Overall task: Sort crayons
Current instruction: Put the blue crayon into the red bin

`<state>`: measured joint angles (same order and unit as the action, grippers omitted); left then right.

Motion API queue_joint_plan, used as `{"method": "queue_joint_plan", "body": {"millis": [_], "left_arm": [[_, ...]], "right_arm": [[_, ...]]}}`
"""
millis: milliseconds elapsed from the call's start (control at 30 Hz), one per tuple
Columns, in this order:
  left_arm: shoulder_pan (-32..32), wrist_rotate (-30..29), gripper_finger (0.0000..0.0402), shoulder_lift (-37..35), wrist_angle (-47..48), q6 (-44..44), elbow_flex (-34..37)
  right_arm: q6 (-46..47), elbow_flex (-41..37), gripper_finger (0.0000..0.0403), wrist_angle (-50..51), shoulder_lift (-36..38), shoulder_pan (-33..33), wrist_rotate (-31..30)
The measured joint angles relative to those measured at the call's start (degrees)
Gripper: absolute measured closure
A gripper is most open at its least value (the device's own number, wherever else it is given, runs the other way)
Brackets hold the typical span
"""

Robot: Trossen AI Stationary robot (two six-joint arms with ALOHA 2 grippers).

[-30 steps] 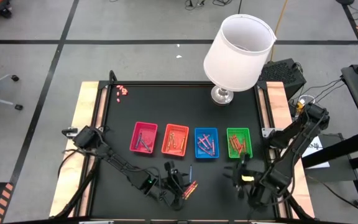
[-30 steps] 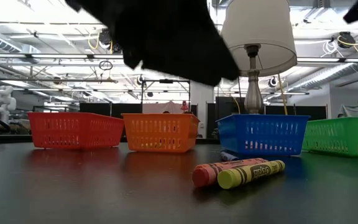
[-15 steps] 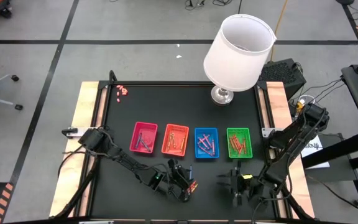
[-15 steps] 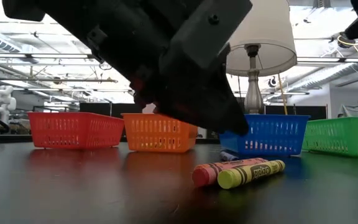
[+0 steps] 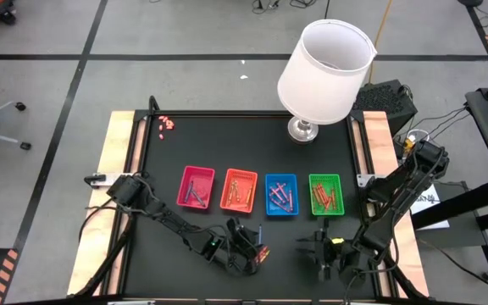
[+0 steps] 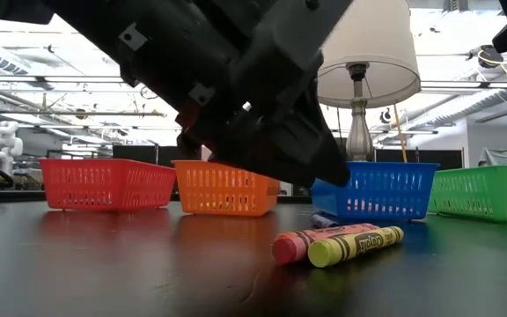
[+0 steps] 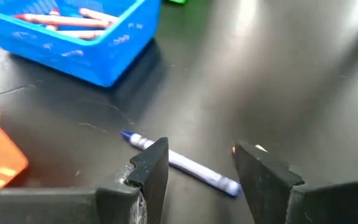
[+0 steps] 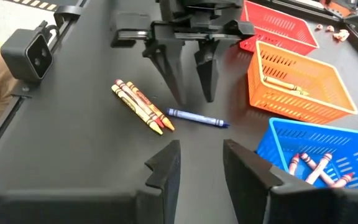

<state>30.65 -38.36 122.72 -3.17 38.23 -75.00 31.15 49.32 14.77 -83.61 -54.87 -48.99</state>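
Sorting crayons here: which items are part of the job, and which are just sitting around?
Job: blue crayon, red and yellow crayons, red tray, orange tray, blue tray, green tray.
Idle: lamp, pink-red bits.

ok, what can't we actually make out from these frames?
- Blue crayon: hidden in the low view behind the two loose crayons; in the left wrist view a finger of the left gripper covers part of it near the tip.
- Crayons in the green tray: too small in the high view to count.
- Pink bits at the table's far corner: too small to identify.
- Right gripper: open, empty; its finger bases are cut off by the right wrist view's edge.
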Motion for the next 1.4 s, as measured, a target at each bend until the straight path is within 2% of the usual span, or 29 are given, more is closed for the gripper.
{"method": "queue_joint_plan", "body": {"millis": [333, 800, 1133, 1400], "left_arm": [[-0.3, -5.0, 0.0217, 0.0, 1.7, -1.0, 0.0], [-1.2, -5.0, 0.0217, 4.0, -2.5, -1.0, 0.0], [-2.1, -3.7, 0.0217, 4.0, -5.9, 3.6, 0.0], [-3.4, -0.8, 0.0217, 3.9, -2.1, 6.3, -0.1]], "right_arm": [[-2.5, 0.0, 0.0298, 0.0, 0.0, 0.0, -0.1], [-2.8, 0.0, 0.0298, 0.0, 0.0, 0.0, -0.3], [-3.4, 0.0, 0.0298, 0.0, 0.0, 0.0, -0.4], [-3.4, 0.0, 0.0298, -0.4, 0.0, 0.5, -0.5]]}}
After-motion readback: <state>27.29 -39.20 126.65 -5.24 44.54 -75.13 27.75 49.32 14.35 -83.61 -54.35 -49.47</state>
